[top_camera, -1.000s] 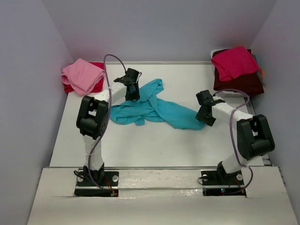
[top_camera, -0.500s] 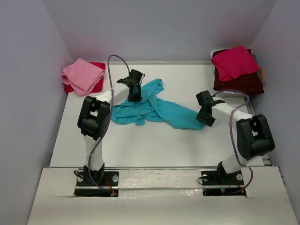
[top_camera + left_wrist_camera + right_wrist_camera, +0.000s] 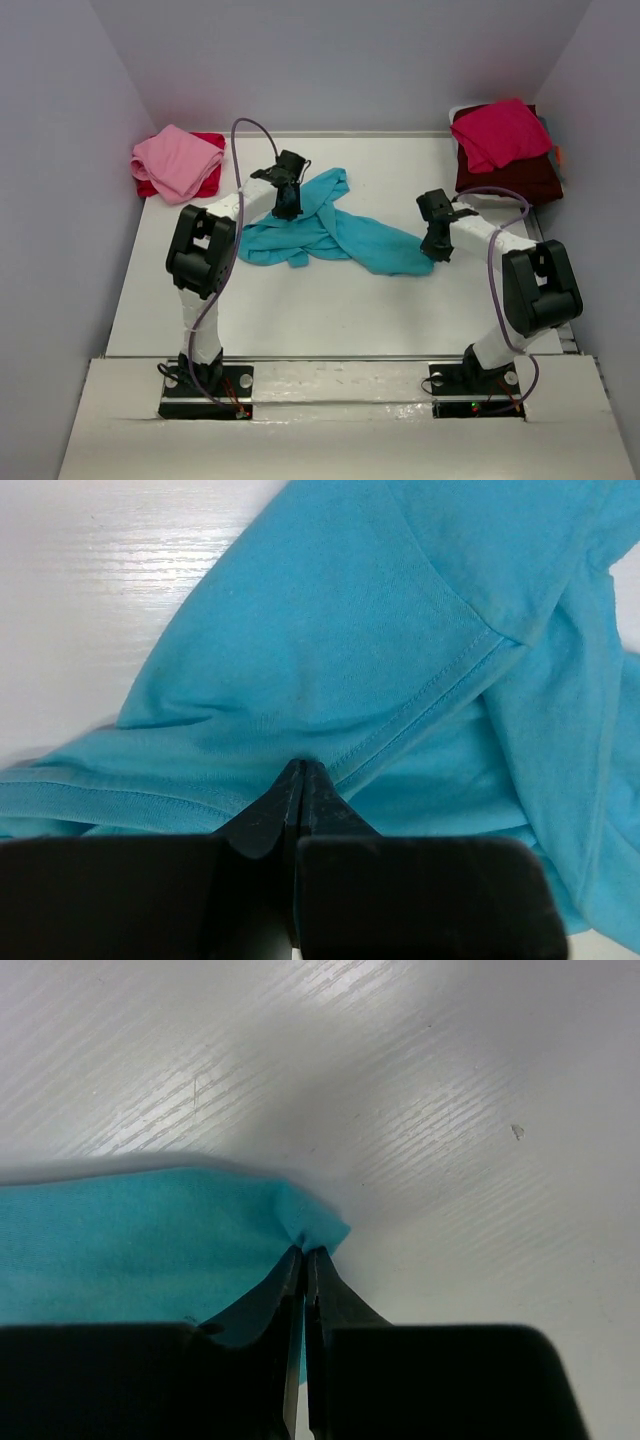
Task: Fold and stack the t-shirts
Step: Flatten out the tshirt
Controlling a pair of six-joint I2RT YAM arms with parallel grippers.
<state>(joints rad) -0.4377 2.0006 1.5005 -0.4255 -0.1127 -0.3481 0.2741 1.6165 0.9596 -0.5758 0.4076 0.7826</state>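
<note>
The crumpled turquoise cloth t-shirt (image 3: 360,240) lay on the white table (image 3: 330,300); left gripper (image 3: 300,772) was clamped on a fold by its seam, right gripper (image 3: 304,1252) on its corner.

No readable text, labels, brands, numbers or signs in any view. The turquoise t-shirt (image 3: 400,630) ahead of the fingers shows plain cloth and seams only.
</note>
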